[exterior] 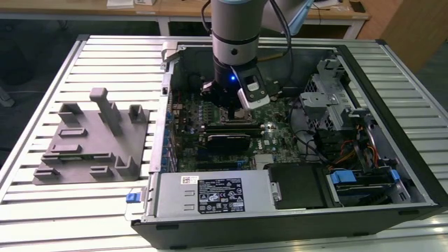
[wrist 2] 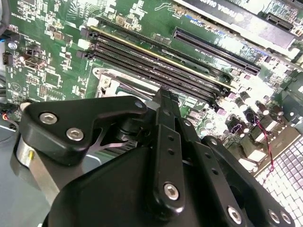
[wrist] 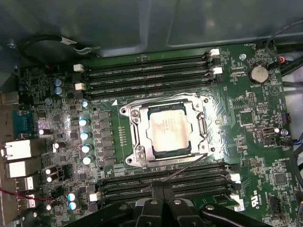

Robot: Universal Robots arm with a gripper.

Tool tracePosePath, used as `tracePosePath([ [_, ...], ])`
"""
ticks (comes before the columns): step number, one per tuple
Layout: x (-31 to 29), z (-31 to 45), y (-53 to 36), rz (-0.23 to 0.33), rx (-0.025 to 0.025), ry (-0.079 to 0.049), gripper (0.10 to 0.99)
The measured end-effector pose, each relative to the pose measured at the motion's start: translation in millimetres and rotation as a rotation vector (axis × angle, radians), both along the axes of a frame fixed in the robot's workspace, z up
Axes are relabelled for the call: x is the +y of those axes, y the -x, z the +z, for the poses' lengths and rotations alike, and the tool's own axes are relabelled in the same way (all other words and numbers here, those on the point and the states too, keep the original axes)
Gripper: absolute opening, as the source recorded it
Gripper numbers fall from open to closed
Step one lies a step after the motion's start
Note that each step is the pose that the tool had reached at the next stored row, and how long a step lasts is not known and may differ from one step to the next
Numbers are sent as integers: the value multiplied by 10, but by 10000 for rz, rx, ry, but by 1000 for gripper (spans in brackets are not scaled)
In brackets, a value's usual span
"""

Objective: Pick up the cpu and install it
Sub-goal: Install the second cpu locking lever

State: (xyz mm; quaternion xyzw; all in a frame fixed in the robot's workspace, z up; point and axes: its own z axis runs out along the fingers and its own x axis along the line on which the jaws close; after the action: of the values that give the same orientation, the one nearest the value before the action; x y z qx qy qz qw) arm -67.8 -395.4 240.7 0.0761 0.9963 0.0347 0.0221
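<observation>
I see the cpu (wrist: 169,129) seated in its socket (wrist: 166,131), frame centre; my pincer (wrist: 163,189) hangs just above, fingers pressed together, holding nothing.

Dim case interior, soft overhead light, slight blur

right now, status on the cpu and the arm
End effector low over the motherboard, inside the open case. Cpu lying in its socket, nothing on top. Grey fixture outside the case, holding a green memory stick.

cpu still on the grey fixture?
No. In the first wrist view the cpu lies inside the metal-framed socket on the motherboard, not on the grey fixture.
</observation>
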Motion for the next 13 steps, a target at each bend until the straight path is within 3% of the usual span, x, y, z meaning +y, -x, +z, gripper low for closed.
tracePosePath([
  [1,-3,-1,-1,4,34,-52,106],
  [4,-23,-3,-6,0,267,-368,106],
  [8,-50,-20,-20,-2,514,-513,106],
  [11,-60,-38,-33,-5,644,-549,106],
  [13,-61,-36,-33,-6,659,-546,106],
])
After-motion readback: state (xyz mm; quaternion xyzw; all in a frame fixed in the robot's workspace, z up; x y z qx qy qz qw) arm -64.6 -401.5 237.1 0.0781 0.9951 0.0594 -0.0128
